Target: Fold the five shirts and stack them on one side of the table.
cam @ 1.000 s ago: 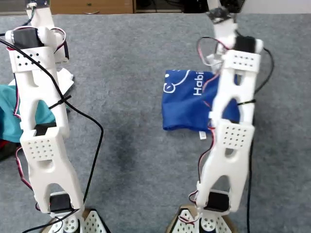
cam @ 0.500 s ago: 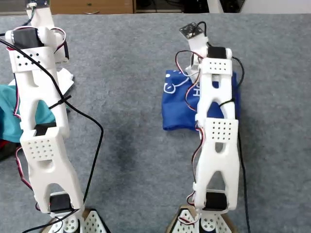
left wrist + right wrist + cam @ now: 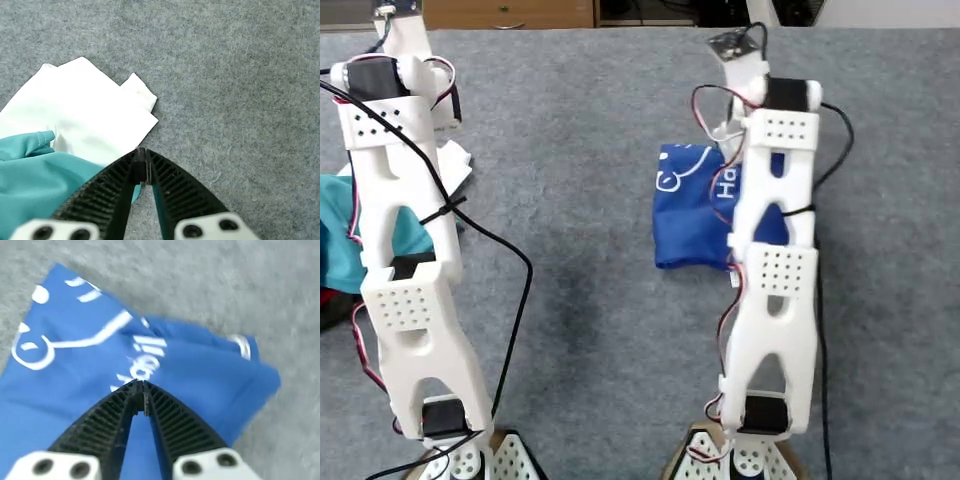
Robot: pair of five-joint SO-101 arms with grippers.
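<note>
At the far left edge of the gray table lies a small heap of clothes: a teal shirt partly over a white shirt, with a bit of red cloth just below them at the edge. The left arm stretches across this heap in the high view and hides much of it, and a black cable loops from the arm down over the table beside it. In the left wrist view the left gripper is clenched with nothing between its tips, and hangs over the spot where the teal shirt meets the white shirt. A wooden cabinet stands beyond the table's far edge. Right of the middle lies a folded blue shirt with white print, well apart from the heap. The right arm reaches over its right part and covers that side. The right gripper is also clenched and empty, poised over the printed face of the blue shirt; whether it touches the cloth cannot be told.
</note>
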